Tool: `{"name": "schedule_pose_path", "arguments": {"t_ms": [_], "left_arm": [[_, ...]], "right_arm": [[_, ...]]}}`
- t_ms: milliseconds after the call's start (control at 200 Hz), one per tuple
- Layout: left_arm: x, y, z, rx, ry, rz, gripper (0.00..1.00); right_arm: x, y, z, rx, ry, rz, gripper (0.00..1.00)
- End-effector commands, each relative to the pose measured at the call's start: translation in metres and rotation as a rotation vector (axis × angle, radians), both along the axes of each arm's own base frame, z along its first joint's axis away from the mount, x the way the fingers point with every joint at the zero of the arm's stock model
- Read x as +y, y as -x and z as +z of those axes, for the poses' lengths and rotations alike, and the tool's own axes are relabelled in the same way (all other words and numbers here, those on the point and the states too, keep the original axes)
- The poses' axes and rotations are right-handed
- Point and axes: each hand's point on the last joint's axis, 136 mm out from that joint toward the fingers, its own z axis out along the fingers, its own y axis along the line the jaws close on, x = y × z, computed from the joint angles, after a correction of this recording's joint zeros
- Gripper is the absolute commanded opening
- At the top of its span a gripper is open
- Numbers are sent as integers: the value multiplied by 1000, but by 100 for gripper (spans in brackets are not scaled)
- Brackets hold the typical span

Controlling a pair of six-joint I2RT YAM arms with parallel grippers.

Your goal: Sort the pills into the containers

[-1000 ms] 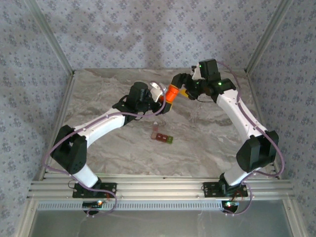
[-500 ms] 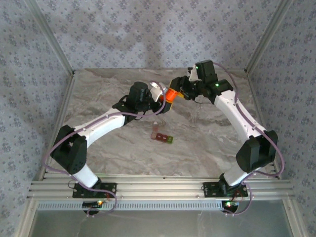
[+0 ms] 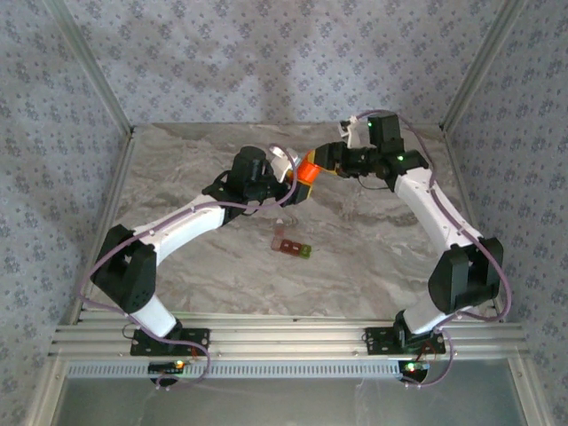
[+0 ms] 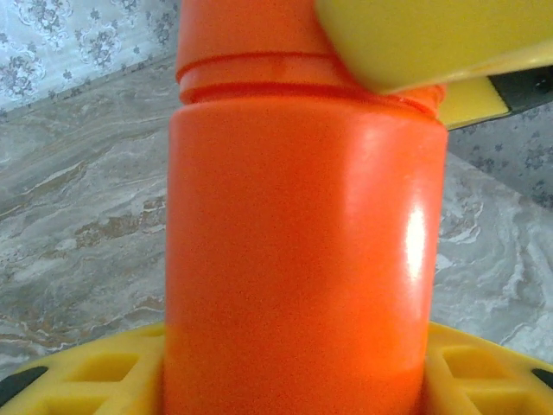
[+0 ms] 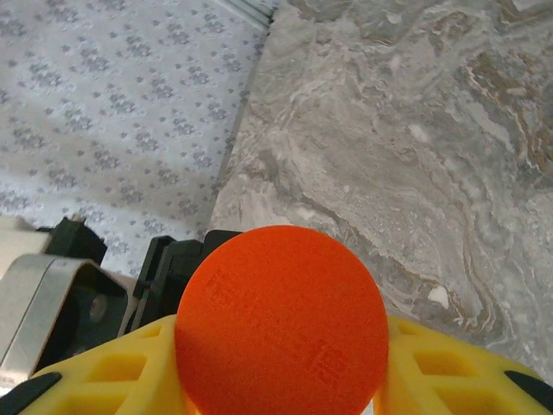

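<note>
An orange bottle (image 3: 308,169) hangs above the far middle of the marble table, held between both arms. My left gripper (image 3: 295,184) is shut on the bottle's body (image 4: 294,259), its yellow fingers (image 4: 86,376) at either side. My right gripper (image 3: 323,161) is shut on the bottle's round orange cap (image 5: 281,320), with yellow fingers (image 5: 449,363) pressed against both sides of it. One of the right gripper's fingers (image 4: 415,35) shows at the neck in the left wrist view. The containers (image 3: 292,246), a dark red strip with a green end, lie on the table nearer to me. The pills are hidden.
Patterned walls and slanted metal posts (image 3: 89,71) close in the table at the back and sides. An aluminium rail (image 3: 284,342) carries both arm bases at the near edge. A small white speck (image 5: 439,296) lies on the marble below the bottle.
My right gripper was already at the bottle's cap and has shut on it; its wrist has rolled. The left arm and the bottle have hardly moved.
</note>
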Motion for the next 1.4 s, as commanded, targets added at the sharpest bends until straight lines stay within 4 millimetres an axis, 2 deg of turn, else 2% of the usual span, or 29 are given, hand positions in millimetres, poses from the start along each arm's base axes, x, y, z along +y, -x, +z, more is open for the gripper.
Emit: {"name": "schedule_pose_path", "arguments": {"t_ms": [0, 105, 185, 220, 300, 445, 585, 780, 960, 1080, 1259, 1394], "left_arm": [[-11, 10, 44, -42, 112, -63, 0], [-7, 6, 41, -61, 86, -36, 0], [-4, 2, 36, -75, 59, -17, 0], [-3, 1, 35, -80, 48, -12, 0], [-1, -1, 32, -101, 25, 2, 0], [1, -6, 27, -123, -2, 18, 0], [0, -7, 27, -125, -5, 20, 0], [-4, -5, 30, -130, -1, 13, 0], [-6, -4, 30, -128, -1, 8, 0], [-7, -2, 31, -130, 0, 10, 0], [-7, -2, 33, -125, 9, 20, 0], [-6, -2, 36, -115, 30, 25, 0]], "right_arm": [[-10, -7, 24, -139, -39, 18, 51], [-22, -15, 40, -124, -109, -73, 71], [-29, -15, 54, -96, -165, -136, 77], [-32, -16, 60, -83, -184, -170, 78], [-33, -16, 55, -4, -176, -233, 79], [-33, -15, 36, 112, -101, -368, 83], [-27, -14, 28, 141, -47, -404, 83], [-11, -14, 23, 148, -30, -361, 83], [3, -13, 19, 151, -20, -323, 79], [10, -11, 15, 161, -14, -302, 72], [13, -3, 9, 173, -13, -259, 45], [13, 3, 3, 154, -35, -174, 38]]}}
